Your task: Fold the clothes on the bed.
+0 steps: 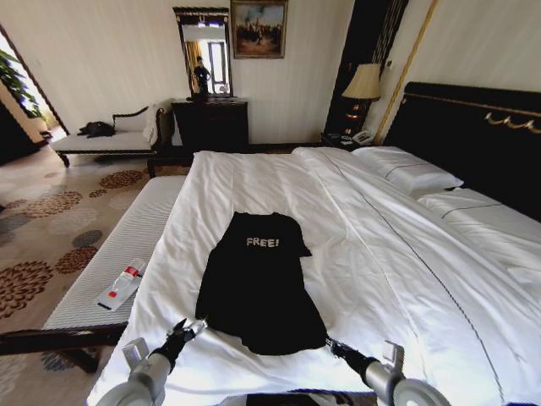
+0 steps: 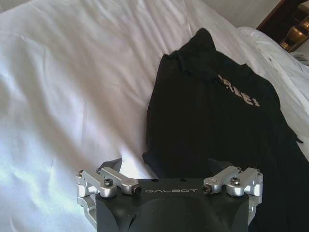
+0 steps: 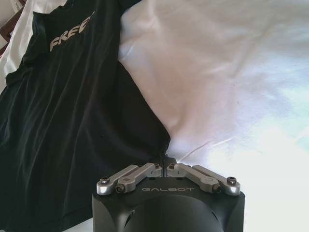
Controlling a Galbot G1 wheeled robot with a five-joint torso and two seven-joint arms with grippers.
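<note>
R tool (image 3: 164,166) pinching T-shirt (image 1: 258,283) hem, L tool (image 1: 188,328) open, shirt lengthwise, collar far end.

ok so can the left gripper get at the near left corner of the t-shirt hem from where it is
Probably yes. The left gripper hangs open right by the T-shirt hem's corner on the bed, with just bare sheet between.

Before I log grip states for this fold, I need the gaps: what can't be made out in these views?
- Left end effector: in the left wrist view its housing hides the fingertips, so contact with the T-shirt hem is unclear.
- Right end effector: linkages drawn together at the hem corner; the pinch itself is hidden.
- White bottle on the bench: label too small in the head view.
- Bed: cut off by the head view's right edge.
</note>
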